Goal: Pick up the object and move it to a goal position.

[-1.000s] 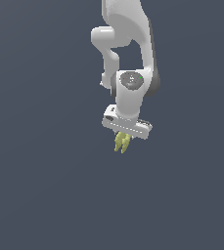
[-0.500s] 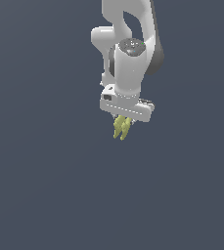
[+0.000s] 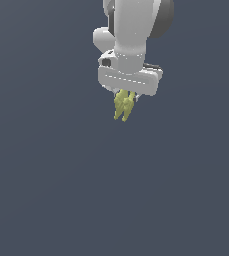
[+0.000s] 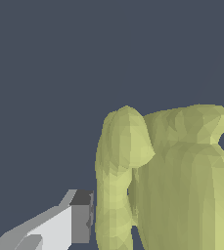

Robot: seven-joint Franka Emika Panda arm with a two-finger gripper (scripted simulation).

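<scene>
The object (image 3: 124, 106) is a small yellow-green lumpy thing of a few finger-like lobes. In the exterior view it hangs below the white gripper (image 3: 126, 98), high above the dark grey floor. The gripper is shut on it, and the fingers are mostly hidden behind it. In the wrist view the object (image 4: 167, 180) fills the space between the two grey finger pads (image 4: 81, 219).
The plain dark grey floor (image 3: 61, 190) fills both views. The white arm (image 3: 136, 30) rises out of the frame's upper edge in the exterior view. No other objects or goal marker show.
The arm has lifted the object higher, almost straight up. The gripper has stayed shut on the object.
</scene>
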